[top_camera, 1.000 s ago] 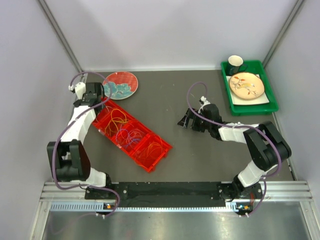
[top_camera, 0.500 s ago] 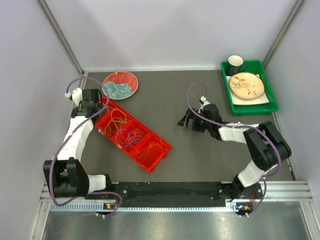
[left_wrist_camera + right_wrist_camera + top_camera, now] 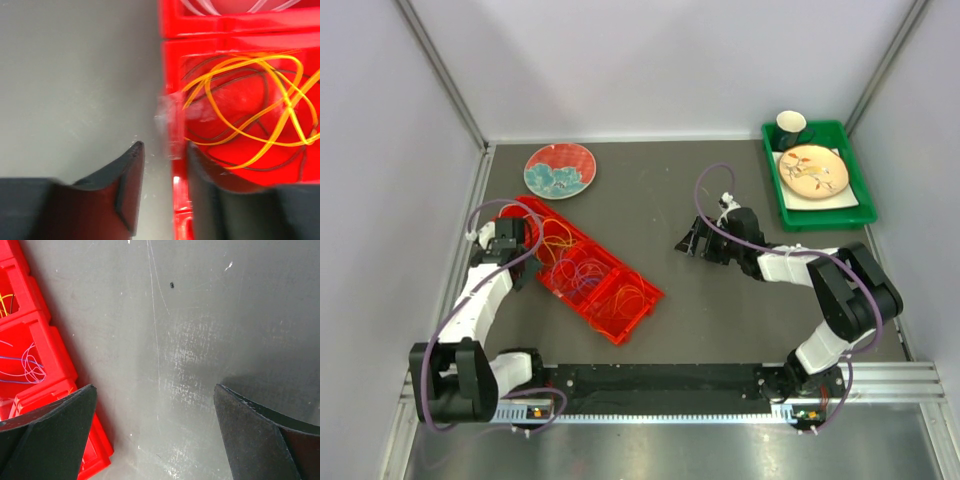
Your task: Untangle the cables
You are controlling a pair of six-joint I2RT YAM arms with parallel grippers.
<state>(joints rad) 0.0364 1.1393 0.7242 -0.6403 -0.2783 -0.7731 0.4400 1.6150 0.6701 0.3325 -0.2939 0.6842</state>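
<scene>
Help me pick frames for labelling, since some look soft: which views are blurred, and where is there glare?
Left wrist: motion-blurred, with the red tray wall and the yellow cables smeared. Right wrist: sharp, with patchy glare and fine scratches on the grey table. Top external: sharp, evenly lit, only soft shadows.

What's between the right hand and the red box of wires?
Only bare grey table lies between the right hand and red box; top and right wrist views show it.
</scene>
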